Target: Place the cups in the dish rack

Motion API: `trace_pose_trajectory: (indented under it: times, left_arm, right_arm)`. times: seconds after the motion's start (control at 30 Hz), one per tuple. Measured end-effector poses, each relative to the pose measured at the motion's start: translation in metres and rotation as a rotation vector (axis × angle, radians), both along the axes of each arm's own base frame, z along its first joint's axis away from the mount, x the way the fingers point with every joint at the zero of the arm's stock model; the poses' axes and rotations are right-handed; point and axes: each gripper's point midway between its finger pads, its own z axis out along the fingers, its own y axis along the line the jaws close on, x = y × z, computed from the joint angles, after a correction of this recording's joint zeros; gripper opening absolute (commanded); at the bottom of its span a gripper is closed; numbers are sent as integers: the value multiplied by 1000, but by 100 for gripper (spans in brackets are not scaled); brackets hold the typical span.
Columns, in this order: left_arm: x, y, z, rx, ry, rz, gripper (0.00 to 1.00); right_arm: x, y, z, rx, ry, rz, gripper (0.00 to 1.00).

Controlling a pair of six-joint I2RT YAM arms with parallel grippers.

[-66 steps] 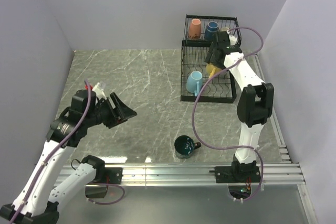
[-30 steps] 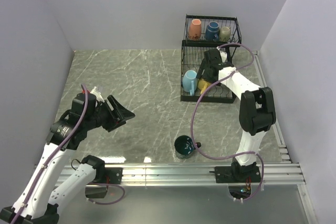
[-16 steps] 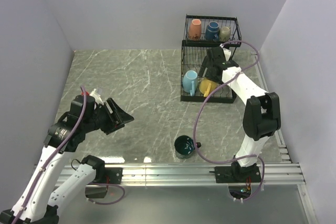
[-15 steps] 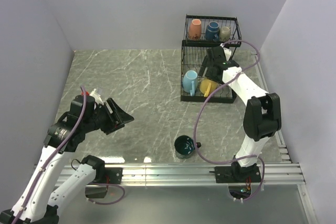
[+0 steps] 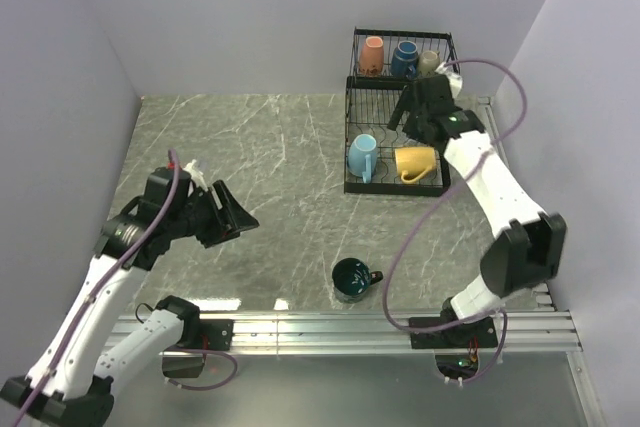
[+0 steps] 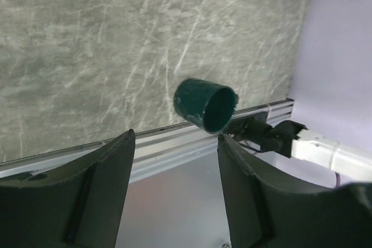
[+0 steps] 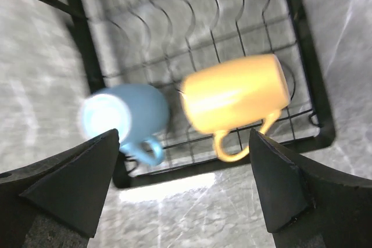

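The black wire dish rack (image 5: 347,127) stands at the back right. Its upper basket holds the orange-pink mug (image 5: 372,54), the navy mug (image 5: 404,57) and the olive-grey mug (image 5: 429,60). The lower tray holds the light blue mug (image 5: 362,156) and the yellow mug (image 5: 415,162), which lies on its side. The dark teal mug (image 5: 351,279) sits on the table near the front rail. My right gripper (image 5: 404,112) is open and empty above the lower tray; its view shows the yellow mug (image 7: 235,94), the light blue mug (image 7: 125,114) and the rack (image 7: 304,62). My left gripper (image 5: 236,215) is open and empty, in the air left of the teal mug (image 6: 206,105).
An aluminium rail (image 5: 330,327) runs along the table's near edge, close to the teal mug. Walls close the table on the left, back and right. Grey marble tabletop (image 5: 260,147) lies between the left arm and the rack.
My right gripper has let go of the yellow mug, which now lies in the lower tray, and has risen and drawn back. My left arm has shifted slightly.
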Motion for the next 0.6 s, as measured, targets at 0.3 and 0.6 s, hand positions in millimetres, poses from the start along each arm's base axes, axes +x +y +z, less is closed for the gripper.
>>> trace_pose_trajectory:
  times: [0.3, 0.6]
  left_arm:
    - [23, -39, -31, 43, 83, -134, 61]
    - [35, -72, -44, 29, 86, -220, 59]
  right_arm:
    - [-56, -37, 89, 46, -220, -43, 100]
    - [-36, -66, -13, 143, 53, -79, 100]
